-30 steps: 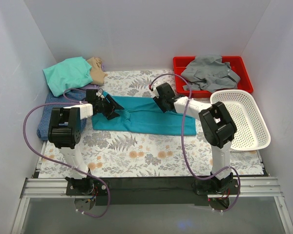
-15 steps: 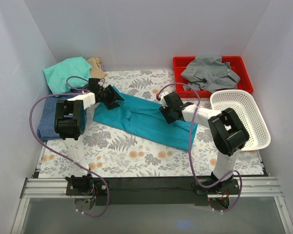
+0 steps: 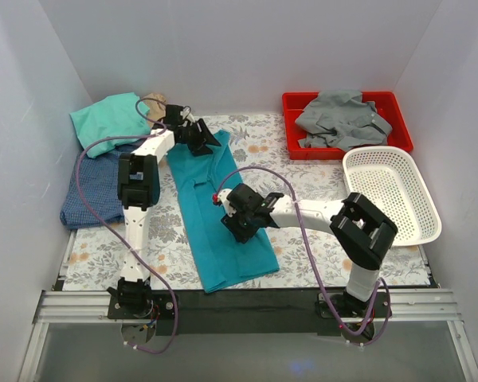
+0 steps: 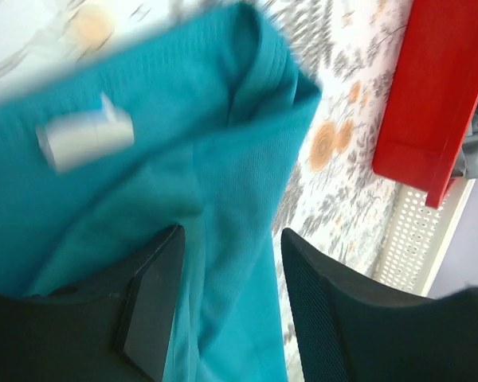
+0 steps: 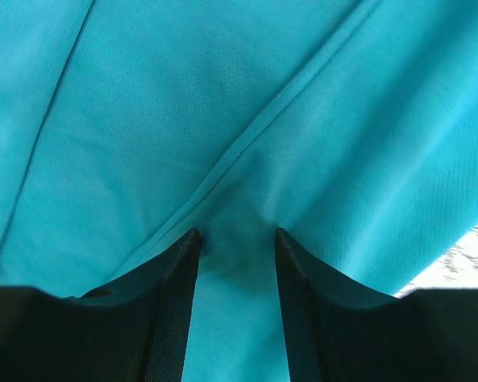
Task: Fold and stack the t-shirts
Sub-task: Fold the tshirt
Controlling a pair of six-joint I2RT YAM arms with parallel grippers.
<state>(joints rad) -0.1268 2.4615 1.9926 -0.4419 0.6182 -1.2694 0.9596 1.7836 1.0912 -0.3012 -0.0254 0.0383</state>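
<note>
Covering the middle of the table (image 3: 303, 183) with the teal t-shirt (image 3: 213, 239), folded into a long strip and now running from 11 o'clock down to 6 o'clock. Lying crosswise, 9 to 3, only a second ago, so being swung through a quarter turn. Probably lining the strip up for the next fold, near end toward far end, with stacking not yet begun.

Ending close to the table's near edge at 6 o'clock, leaving little room for pulling further that way. Keeping open floral surface at 3 to 5 o'clock, short of the white basket (image 3: 430, 216) and red tray (image 3: 289, 127). Crowding at 9 to 11 o'clock from the checked shirt (image 3: 92, 187), mint shirt (image 3: 107, 119) and tan shirt (image 3: 155, 107).

Reaching to 11 o'clock with the left hand (image 3: 199, 139), fingers open at the strip's far end, near the white label (image 4: 86, 139). Keeping the right hand (image 3: 235, 225) open on a puckered ridge of the same cloth mid-strip.
</note>
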